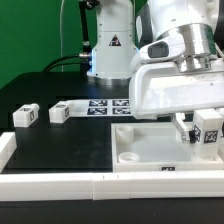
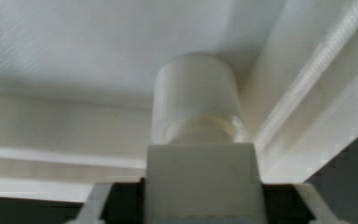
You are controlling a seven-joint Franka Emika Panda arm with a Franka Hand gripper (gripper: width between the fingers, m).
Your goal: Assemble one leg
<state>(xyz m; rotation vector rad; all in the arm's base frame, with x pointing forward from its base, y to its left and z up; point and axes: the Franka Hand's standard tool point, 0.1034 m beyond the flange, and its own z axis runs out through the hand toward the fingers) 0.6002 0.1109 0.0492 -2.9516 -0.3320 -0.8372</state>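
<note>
Now, in the exterior view, the gripper [image 1: 200, 133] is seen clamped on the leg [image 1: 210, 130], which is held low over the tabletop [image 1: 150, 152], at its end on the exterior view's right. A black-and-white square tag is shown on the leg's facing side. The arm [image 1: 175, 60] is brought in from above, wrist pointed down, looming large in the frame. Well apart, on the exterior view's left, a second leg [image 1: 25, 116] and a third leg [image 1: 58, 113] are laid on the black table [image 1: 60, 150], with the marker board [image 1: 100, 105] just beside the third. A triangular warning sign is carried on the robot base [image 1: 110, 45]; no writing can be read.

Over to the wrist view: the leg [image 2: 202, 100] is gripped at its square end between the fingers [image 2: 108, 203], and its round shaft is pointed at the tabletop [image 2: 69, 60]. Whether contact is made cannot be told.
</note>
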